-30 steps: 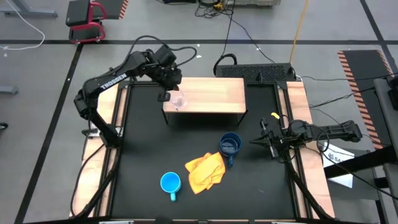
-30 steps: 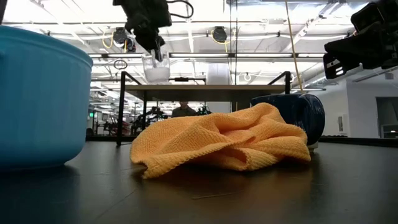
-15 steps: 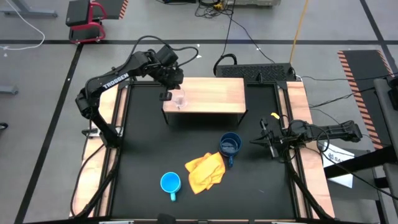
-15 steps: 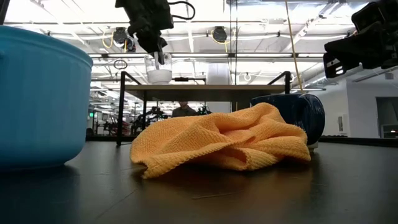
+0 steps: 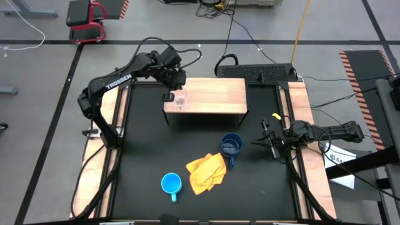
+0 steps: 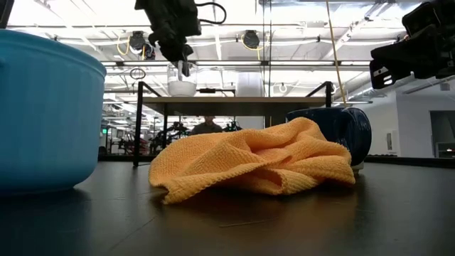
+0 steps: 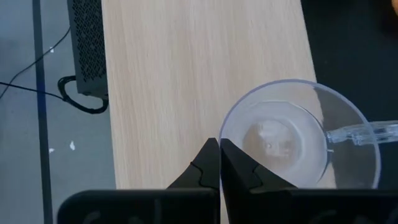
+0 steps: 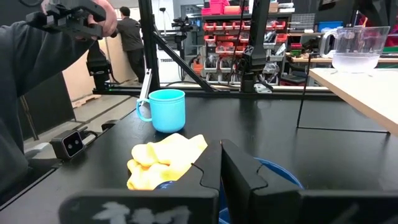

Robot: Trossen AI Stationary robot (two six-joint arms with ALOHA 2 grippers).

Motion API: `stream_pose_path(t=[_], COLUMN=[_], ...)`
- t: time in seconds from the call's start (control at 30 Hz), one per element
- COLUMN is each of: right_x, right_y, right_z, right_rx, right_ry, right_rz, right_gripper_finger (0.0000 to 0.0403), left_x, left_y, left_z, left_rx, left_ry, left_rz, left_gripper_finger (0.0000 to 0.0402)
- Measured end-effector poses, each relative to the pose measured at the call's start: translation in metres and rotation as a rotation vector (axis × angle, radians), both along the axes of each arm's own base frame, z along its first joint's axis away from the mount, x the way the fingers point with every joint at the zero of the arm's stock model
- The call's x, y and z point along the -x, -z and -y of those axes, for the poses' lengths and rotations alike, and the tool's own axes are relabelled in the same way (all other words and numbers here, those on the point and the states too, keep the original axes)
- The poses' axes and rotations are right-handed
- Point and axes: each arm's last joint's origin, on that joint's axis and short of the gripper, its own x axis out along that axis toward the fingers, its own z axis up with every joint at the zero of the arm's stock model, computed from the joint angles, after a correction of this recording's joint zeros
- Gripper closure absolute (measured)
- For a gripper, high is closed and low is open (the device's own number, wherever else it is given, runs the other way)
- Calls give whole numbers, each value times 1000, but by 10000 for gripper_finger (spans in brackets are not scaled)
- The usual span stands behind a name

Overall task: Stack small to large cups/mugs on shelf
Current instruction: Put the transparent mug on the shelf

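Note:
A small clear glass cup point(image 5: 181, 100) stands upright at the left end of the light wooden shelf point(image 5: 215, 94), with my left gripper point(image 5: 169, 96) shut on it from above. The dark blue mug point(image 5: 231, 145) stands on the black table in front of the shelf. The light blue mug point(image 5: 170, 184) stands near the table's front edge. My right gripper point(image 5: 273, 142) waits shut and level at the table's right edge, touching nothing. My left gripper pinches the glass cup's rim point(image 7: 224, 127) between its two fingertips, on the side roughly opposite the handle point(image 7: 367, 132). The fingers come slanting down from above. The cup is upright, its base point(image 6: 183, 92) on or just over the shelf top; which, I cannot tell.
A crumpled yellow cloth point(image 5: 206, 172) lies between the two mugs, next to the dark blue one. Most of the shelf top to the right of the cup is bare wood point(image 7: 186, 74). A person point(image 8: 37, 81) stands beyond the table's left side.
My left gripper, still shut on the glass cup, has eased down a little and to the right. The cup has stayed upright and has come down to the shelf top.

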Motion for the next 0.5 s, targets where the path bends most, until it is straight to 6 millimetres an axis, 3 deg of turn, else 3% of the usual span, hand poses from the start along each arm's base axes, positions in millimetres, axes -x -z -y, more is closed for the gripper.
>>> stream_pose_path(t=[0.5], right_x=[0], right_y=[0], right_z=[0], right_rx=[-3], right_ry=[0], right_rz=[-1], right_gripper_finger=[403], left_x=[-4], left_y=[7], left_z=[-3], left_rx=[19], left_ry=[-20], left_rz=[-18], left_gripper_finger=[386])
